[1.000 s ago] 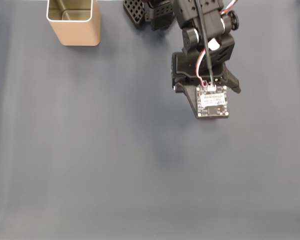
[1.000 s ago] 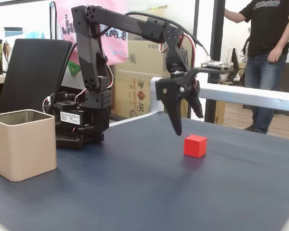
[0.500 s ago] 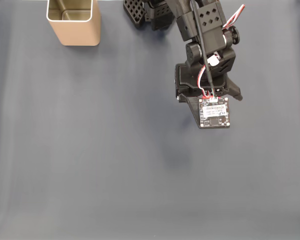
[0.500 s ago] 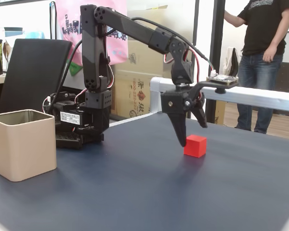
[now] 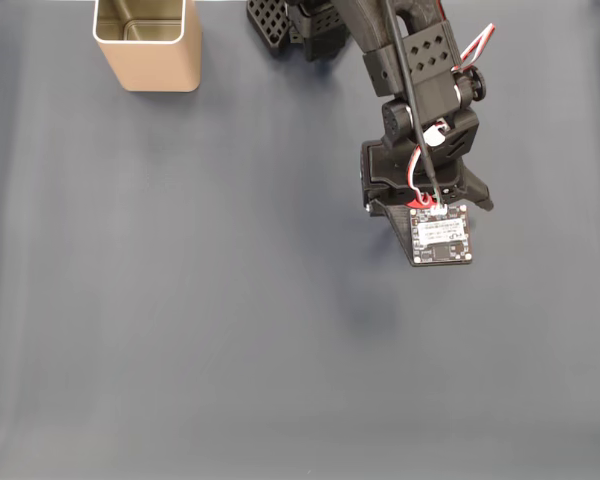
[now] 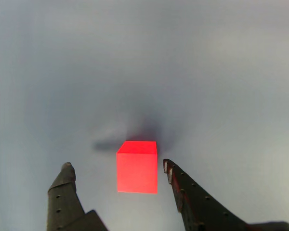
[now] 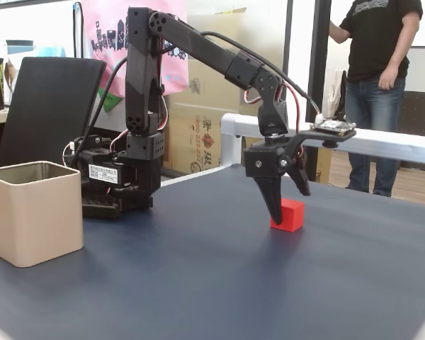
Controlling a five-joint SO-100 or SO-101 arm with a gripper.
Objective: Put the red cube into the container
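Note:
The red cube (image 6: 137, 166) sits on the dark table between the two fingers of my open gripper (image 6: 116, 165) in the wrist view, with a gap on each side. In a fixed view from the side, the gripper (image 7: 291, 207) points down over the cube (image 7: 288, 214), with one fingertip (image 7: 276, 218) near the table just left of it. From above, the wrist and its camera board (image 5: 440, 235) cover the cube. The tan container (image 5: 160, 70) stands upright at the far left corner, and it is seen at the near left (image 7: 34, 212) from the side, well away from the gripper.
The arm's base (image 7: 120, 184) stands at the back of the table between container and cube. A person (image 7: 379, 71) stands behind the table at the right, past a white rail (image 7: 382, 142). A dark chair (image 7: 49, 106) is behind the container.
The arm has reached out and lowered, bringing the open gripper from left of and above the cube down around it. The cube and the container have not moved.

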